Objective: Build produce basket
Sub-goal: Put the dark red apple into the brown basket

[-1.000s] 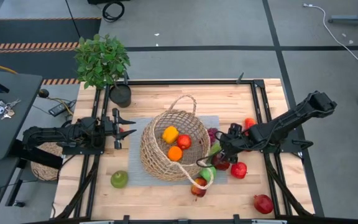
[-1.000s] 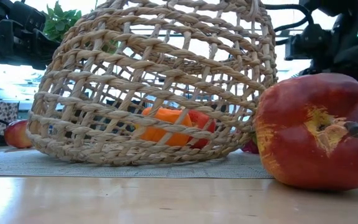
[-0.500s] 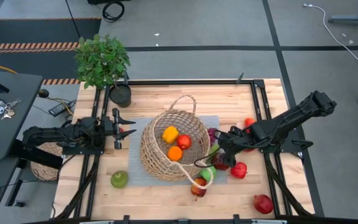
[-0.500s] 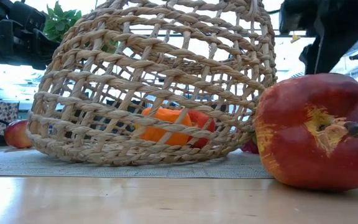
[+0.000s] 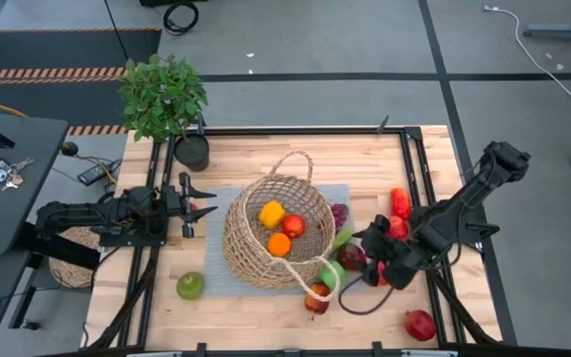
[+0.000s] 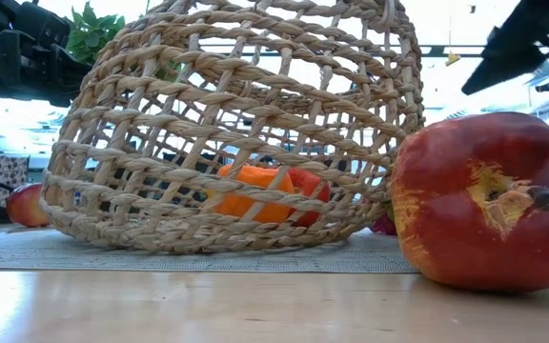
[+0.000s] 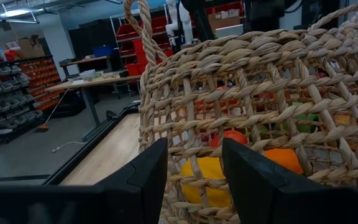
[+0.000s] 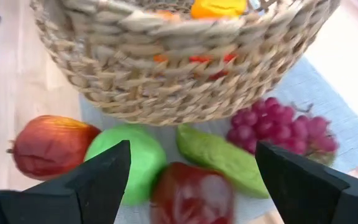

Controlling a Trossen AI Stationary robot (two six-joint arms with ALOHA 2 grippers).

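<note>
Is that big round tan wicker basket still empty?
No. The big round tan wicker basket holds a yellow pepper, red apple and orange.

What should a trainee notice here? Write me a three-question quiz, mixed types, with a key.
1. True or false: the grapes lie inside the basket.
2. Which arm's gripper hangs over the loose fruit beside the basket? A. left B. right
3. Fill in: by the high view, the basket holds ___ pieces of produce.

Key
1. False: they lie on the mat outside it.
2. B: the right gripper is open above that fruit; the left gripper, also open, waits on the basket's other side.
3. Three: pepper, apple, orange.
</note>
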